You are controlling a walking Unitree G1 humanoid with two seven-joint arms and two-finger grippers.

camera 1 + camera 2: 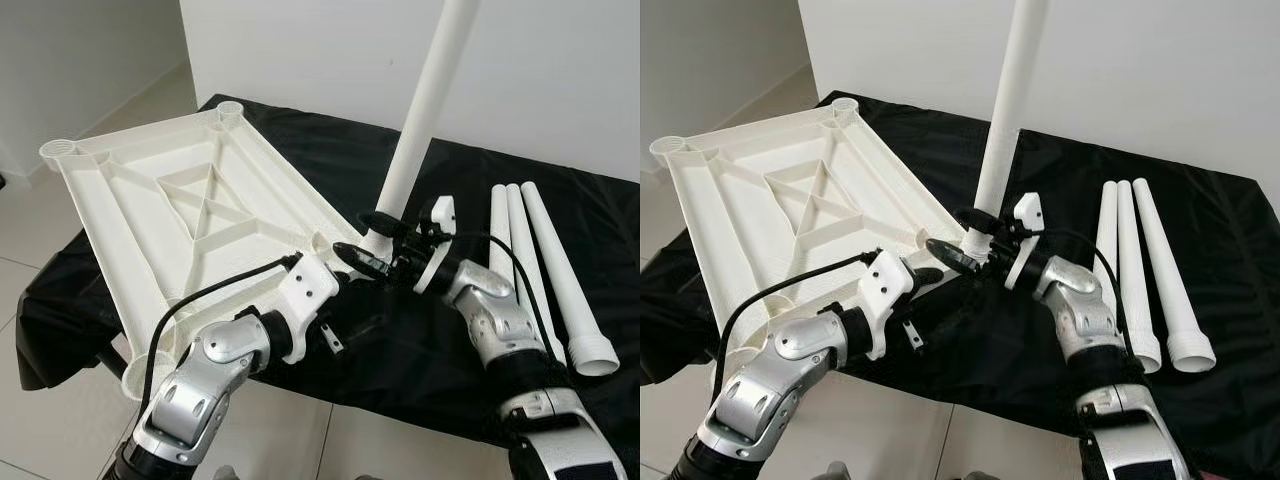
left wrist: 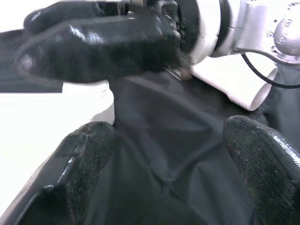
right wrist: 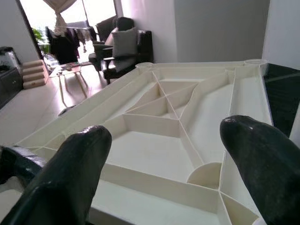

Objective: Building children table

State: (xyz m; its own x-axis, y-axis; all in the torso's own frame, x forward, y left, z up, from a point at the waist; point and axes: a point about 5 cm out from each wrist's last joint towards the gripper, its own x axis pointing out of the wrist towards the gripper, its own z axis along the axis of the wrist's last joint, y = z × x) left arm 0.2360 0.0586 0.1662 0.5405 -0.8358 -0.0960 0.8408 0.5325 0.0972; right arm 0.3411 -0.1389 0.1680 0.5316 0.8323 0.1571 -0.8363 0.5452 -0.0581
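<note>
At centre, the right gripper (image 1: pixel 368 243) holds its two black fingers spread, with nothing between them, beside the base of an upright white leg (image 1: pixel 420 125), which stands in the corner of the upside-down tabletop (image 1: pixel 170 200). From 7 o'clock, the left gripper (image 1: pixel 930 281) reaches in with fingers apart, empty, beside that corner. Three spare legs (image 1: pixel 535 260) lie at 3 o'clock on black cloth (image 1: pixel 420 350) over a tiled floor (image 1: pixel 60 420), before a white wall (image 1: pixel 560 70).

White walls (image 1: pixel 300 50) and pale floor tiles (image 1: pixel 60 420) surround me; beyond, a dark armchair (image 3: pixel 126 47) sits near a bright window (image 3: pixel 51 11).
</note>
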